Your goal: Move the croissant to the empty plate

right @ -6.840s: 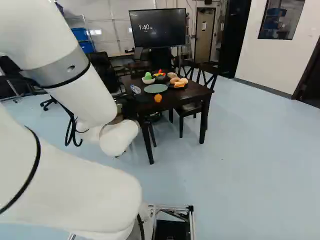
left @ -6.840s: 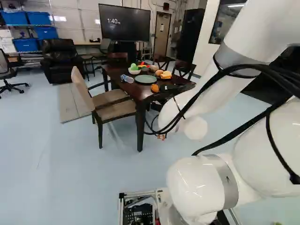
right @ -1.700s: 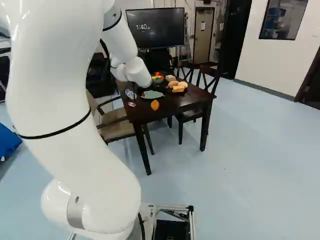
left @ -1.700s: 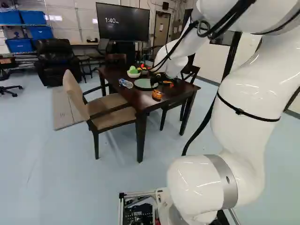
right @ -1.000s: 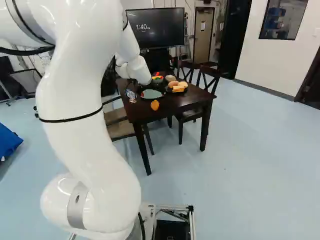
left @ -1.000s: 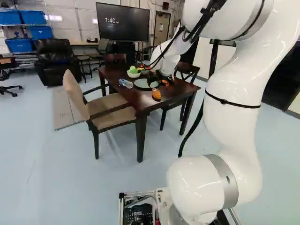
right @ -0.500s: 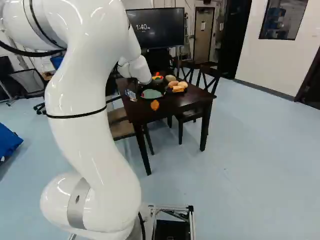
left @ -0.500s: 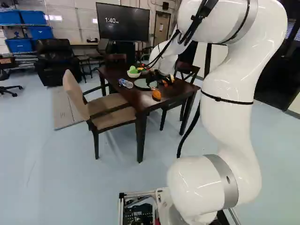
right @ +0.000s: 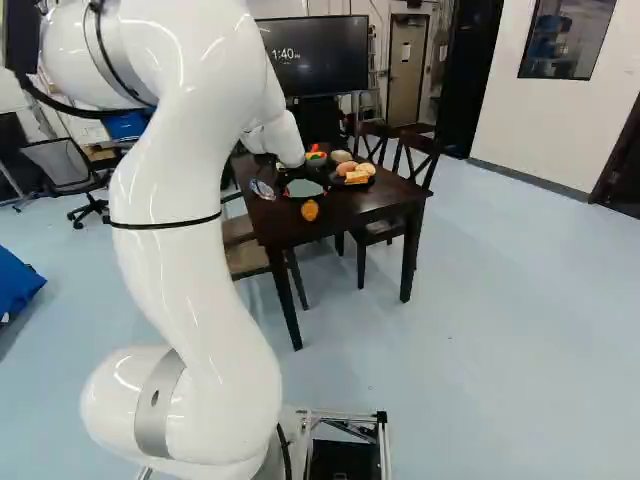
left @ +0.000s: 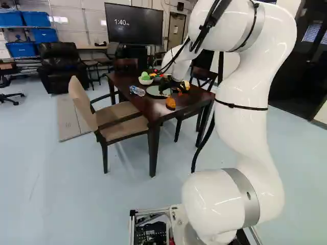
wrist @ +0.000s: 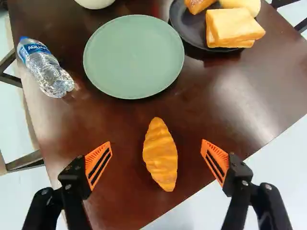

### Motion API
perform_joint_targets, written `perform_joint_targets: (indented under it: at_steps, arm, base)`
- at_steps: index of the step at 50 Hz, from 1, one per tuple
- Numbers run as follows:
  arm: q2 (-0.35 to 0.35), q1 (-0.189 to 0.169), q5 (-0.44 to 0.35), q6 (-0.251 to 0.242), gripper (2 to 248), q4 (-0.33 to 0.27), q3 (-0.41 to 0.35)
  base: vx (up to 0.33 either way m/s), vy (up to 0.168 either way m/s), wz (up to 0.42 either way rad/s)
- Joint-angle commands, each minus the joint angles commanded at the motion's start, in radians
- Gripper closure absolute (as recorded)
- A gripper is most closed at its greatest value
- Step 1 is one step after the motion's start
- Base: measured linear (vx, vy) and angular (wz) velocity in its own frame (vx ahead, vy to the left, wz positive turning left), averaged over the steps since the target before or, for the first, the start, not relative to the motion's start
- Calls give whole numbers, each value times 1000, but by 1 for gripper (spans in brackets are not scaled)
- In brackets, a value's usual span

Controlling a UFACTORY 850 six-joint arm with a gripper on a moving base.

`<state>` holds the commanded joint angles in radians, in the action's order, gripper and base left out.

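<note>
My gripper [left: 172,88] hangs over the near part of the table in the left base view. In the wrist view the gripper [wrist: 157,162] is open, its orange-padded fingers wide apart. The golden-brown croissant [wrist: 160,154] lies on the dark table between and below them, touching neither, its long side running roughly ahead. Directly ahead of it is the round, pale green plate [wrist: 134,56], with nothing on it. In the left base view the croissant [left: 170,103] lies near the table's close corner.
A water bottle [wrist: 45,69] lies left of the plate in the left base view. A dark plate [wrist: 189,28] with bread-like items stands beside the green plate. Beyond are a white bowl [left: 145,80] with green items and a colourful bowl [right: 315,158]. Chairs, one beige [left: 120,126], surround the table [left: 145,107].
Since the oldest frames the base has moved a little closer to the table, and my arm has stretched out over it. Over the last second the arm has shifted slightly, gripper still open.
</note>
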<state>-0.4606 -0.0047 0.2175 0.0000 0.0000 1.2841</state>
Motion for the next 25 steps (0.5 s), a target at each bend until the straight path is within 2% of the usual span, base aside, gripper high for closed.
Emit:
perform_joint_targets:
  at_steps: [25]
  arm:
    - [-47, 0, 88, 0, 3, 0, 62]
  base:
    - [0, 0, 0]
